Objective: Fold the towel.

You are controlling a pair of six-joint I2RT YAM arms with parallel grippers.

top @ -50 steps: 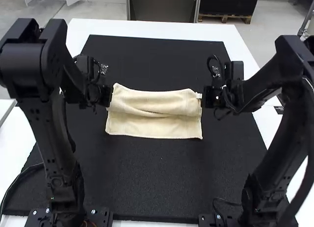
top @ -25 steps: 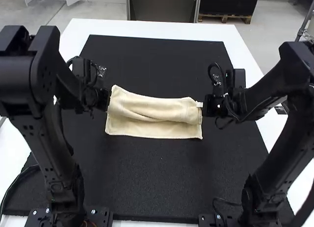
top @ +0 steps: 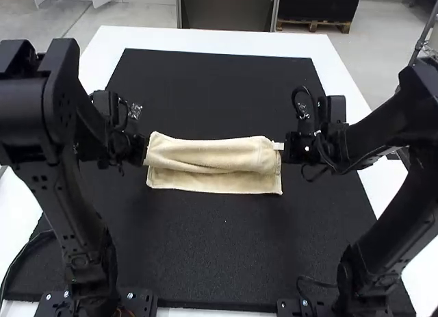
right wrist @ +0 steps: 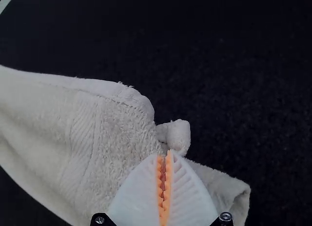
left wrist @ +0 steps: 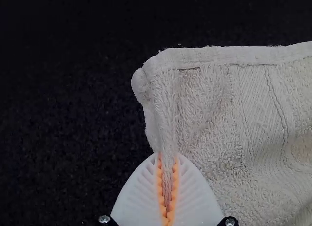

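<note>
Both my left claw (left wrist: 167,158) and right claw (right wrist: 164,155) pinch the towel (top: 212,156), at ten and two o'clock; soft, light, floppy, I'd judge, best gripped there near the corners.

Cream towel (top: 213,183), black mat (top: 226,242), white table (top: 198,40), orange pads (left wrist: 161,182) on white ribbed fingers (left wrist: 197,196).
</note>
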